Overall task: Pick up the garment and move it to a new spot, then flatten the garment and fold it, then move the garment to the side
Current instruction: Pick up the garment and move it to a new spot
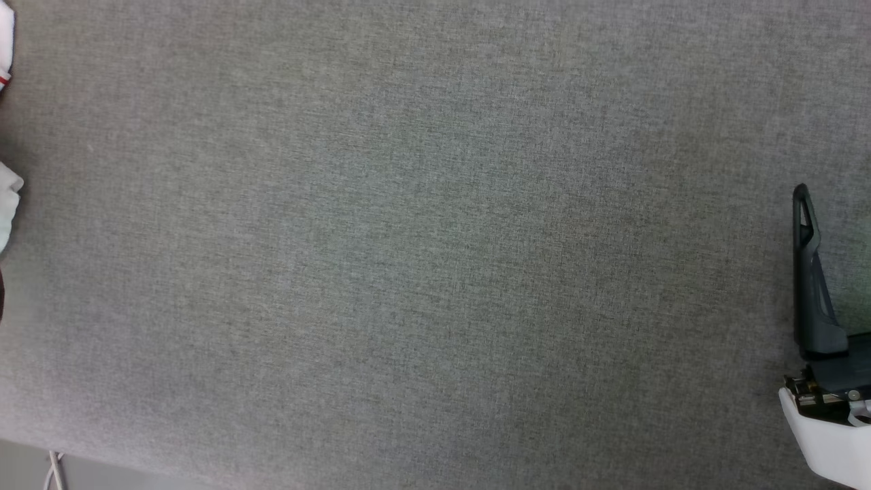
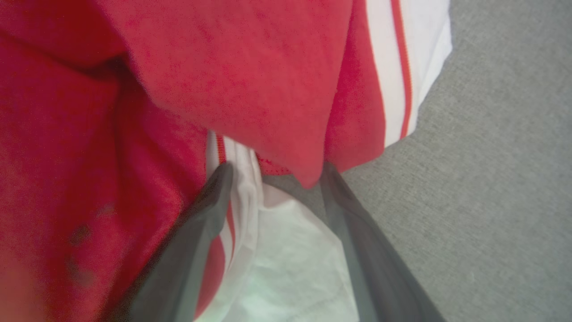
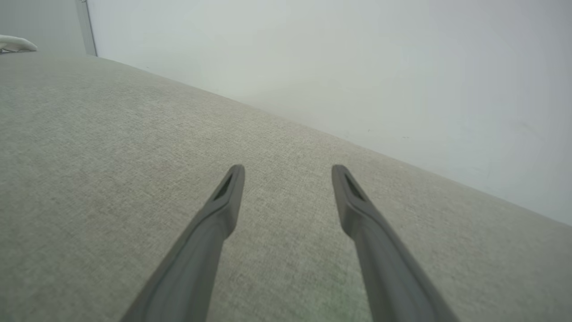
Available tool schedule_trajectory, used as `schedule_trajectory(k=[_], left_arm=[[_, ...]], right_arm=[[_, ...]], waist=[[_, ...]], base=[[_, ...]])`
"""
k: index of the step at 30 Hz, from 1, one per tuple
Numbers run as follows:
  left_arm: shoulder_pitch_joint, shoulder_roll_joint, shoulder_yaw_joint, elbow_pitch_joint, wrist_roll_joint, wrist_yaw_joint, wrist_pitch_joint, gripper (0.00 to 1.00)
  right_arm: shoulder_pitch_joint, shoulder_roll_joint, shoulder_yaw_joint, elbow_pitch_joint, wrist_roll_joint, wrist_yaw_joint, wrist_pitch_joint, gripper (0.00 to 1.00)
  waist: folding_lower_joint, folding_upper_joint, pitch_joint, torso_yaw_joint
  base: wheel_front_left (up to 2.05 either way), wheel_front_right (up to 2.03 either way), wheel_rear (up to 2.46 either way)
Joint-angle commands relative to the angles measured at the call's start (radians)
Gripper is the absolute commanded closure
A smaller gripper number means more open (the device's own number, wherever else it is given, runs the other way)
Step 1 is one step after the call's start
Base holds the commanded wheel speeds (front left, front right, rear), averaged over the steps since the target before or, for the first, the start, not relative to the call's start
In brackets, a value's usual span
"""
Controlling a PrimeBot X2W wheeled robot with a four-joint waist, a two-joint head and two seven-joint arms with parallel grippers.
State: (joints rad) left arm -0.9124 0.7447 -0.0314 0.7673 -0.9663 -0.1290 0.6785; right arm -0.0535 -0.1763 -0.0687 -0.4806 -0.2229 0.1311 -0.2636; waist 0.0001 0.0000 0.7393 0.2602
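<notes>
Head view, looking down: a wide bench [image 1: 435, 245] covered in plain grey woven cloth, bare across the middle. At the far left edge, small scraps of the shirt [image 1: 7, 197] poke into view, white w/ a thin red line on the upper scrap. One dark finger of the R tool [image 3: 288, 172] stands at the far right edge, above a pale forearm.

L wrist view, very close: the shirt is a heap of red cloth in loose, uneven folds, w/ white sleeve fabric and red-and-white striped trim. It lies on the grey bench, which shows at the right of this view. The L tool [image 2: 277, 170] has its two fingers spread wide. White sleeve cloth lies btwn them and a red fold hangs over the tips. Nothing is pinched; cloth is btwn the fingers but not gripped.

R wrist view: the R tool's fingers are also spread wide and empty, low over bare grey bench, w/ a pale wall [image 3: 357, 53] beyond the bench's far edge. It is well apart from the shirt.

Progress, as a judgement: the shirt sits off to the robot's left, bunched, not flat and not in a tidy fold. No letters or number can be made out. That reads as an early stage, w/ the L tool placed to take a first hold. Lifting, moving, flattening, folding and setting aside all appear left to do. A loose drop at the side after folding can't be ruled out from these views.
</notes>
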Motion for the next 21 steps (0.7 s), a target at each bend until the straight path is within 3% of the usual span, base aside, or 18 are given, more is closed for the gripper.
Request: schedule_trajectory(k=[1,9,10,11,21], left_arm=[[0.012,-0.005,-0.011,0.007,-0.02,0.001,0.018,0.0],[0.029,-0.037,-0.084,0.05,-0.061,0.001,0.044,0.0],[0.025,-0.031,-0.093,0.043,-0.06,0.0,0.036,0.66],[0.019,-0.027,-0.099,0.035,-0.066,0.0,0.033,1.0],[-0.049,0.075,-0.161,-0.05,-0.073,0.001,-0.066,1.0]], right_arm=[[-0.011,-0.004,-0.002,-0.006,-0.005,-0.001,-0.002,0.0],[-0.018,-0.008,-0.002,-0.004,-0.005,-0.001,-0.002,0.0],[-0.02,-0.008,-0.001,-0.002,-0.005,-0.001,-0.002,0.0],[-0.022,-0.008,0.001,0.0,-0.005,-0.001,-0.002,0.0],[-0.041,0.011,0.033,0.027,0.007,-0.001,-0.002,0.0]], waist=[[-0.0001,0.0,0.01,-0.004],[-0.0001,0.0,0.022,-0.007],[-0.0001,0.0,0.021,-0.006],[-0.0001,0.0,0.019,-0.006],[-0.0001,0.0,-0.042,-0.015]], base=[[0.0,0.0,0.0],[0.0,0.0,0.0],[0.0,0.0,0.0],[0.0,0.0,0.0],[0.0,0.0,0.0]])
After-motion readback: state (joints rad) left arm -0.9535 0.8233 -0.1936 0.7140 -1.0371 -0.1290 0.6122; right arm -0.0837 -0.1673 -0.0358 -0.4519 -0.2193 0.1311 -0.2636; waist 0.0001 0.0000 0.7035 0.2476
